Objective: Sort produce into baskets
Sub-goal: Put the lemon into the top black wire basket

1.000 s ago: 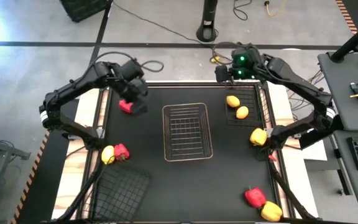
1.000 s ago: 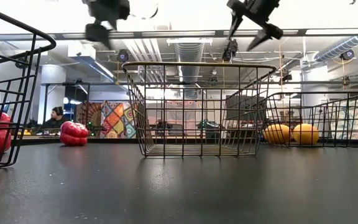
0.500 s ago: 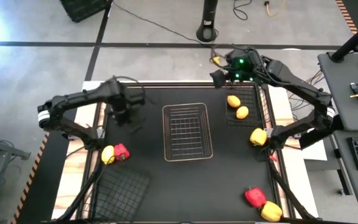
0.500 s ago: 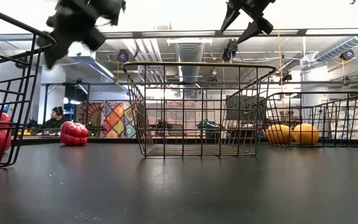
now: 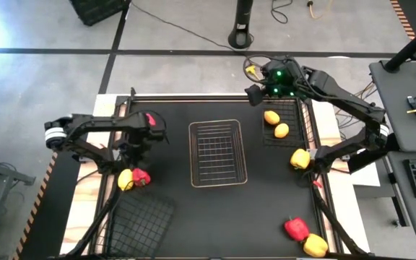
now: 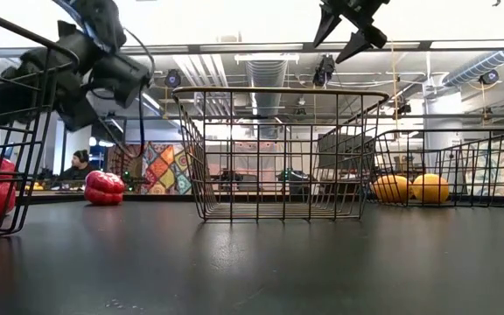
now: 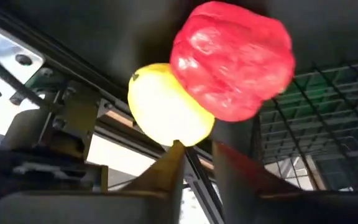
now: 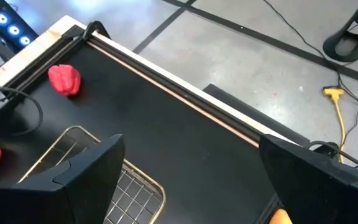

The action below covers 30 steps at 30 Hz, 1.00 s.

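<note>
Black matte worktop [image 5: 258, 202] carries a pale wire-mesh basket [image 5: 217, 152] at centre. Right end effector [image 5: 263, 92] hangs open above the far-right black basket [image 5: 293, 114] holding two lemons [image 5: 276, 124]. Left end effector [image 7: 194, 163], fingers nearly closed on nothing, hovers over a red pepper [image 7: 232, 59] touching a yellow lemon [image 7: 165, 106] at the left edge.

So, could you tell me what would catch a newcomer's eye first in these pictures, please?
Probably the left tool, lowered over a glossy red bell pepper touching a yellow lemon near the table's left edge. Next, the paler metallic wire basket standing empty at the centre. Then two yellow-orange oval lemons in the black wire basket at far right, below the raised, open right tool.
</note>
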Tool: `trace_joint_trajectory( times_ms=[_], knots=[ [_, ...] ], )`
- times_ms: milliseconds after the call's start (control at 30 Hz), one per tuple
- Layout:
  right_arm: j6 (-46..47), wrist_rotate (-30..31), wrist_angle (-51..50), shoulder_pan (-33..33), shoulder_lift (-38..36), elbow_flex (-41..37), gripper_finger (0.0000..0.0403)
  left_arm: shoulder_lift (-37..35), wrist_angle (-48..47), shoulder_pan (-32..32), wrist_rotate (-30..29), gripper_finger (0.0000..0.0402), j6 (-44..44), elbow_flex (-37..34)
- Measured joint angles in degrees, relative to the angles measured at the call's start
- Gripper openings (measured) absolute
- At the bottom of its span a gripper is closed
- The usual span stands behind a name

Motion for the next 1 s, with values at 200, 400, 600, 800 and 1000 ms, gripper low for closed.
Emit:
trace_joint_trajectory(
  times_ms=[200, 400, 600, 800, 1000],
  knots=[
    [1.5, 0.0, 0.2, 0.0, 0.0, 0.0, 0.0363, 1.3, 1.6, 0.0, 0.3, 0.0006, 1.2, -5.0],
    [2.5, 0.0, 0.2, 0.0, 0.0, 0.0, 0.0363, 3.7, 0.0, -0.3, 2.0, 0.0002, 3.7, -3.8],
    [3.2, 0.0, 0.2, 0.0, 0.1, 0.0, 0.0363, 7.6, -1.9, -1.2, 2.1, 0.0000, 7.1, -4.4],
    [4.3, 0.0, 0.1, 0.0, 0.1, 0.0, 0.0363, 9.3, -1.9, -3.2, 3.6, 0.0000, 8.4, -3.9],
    [4.6, 0.0, 0.0, 0.0, 0.1, 0.0, 0.0363, 11.1, -2.8, -9.6, 4.9, 0.0000, 9.2, -4.2]
  ],
)
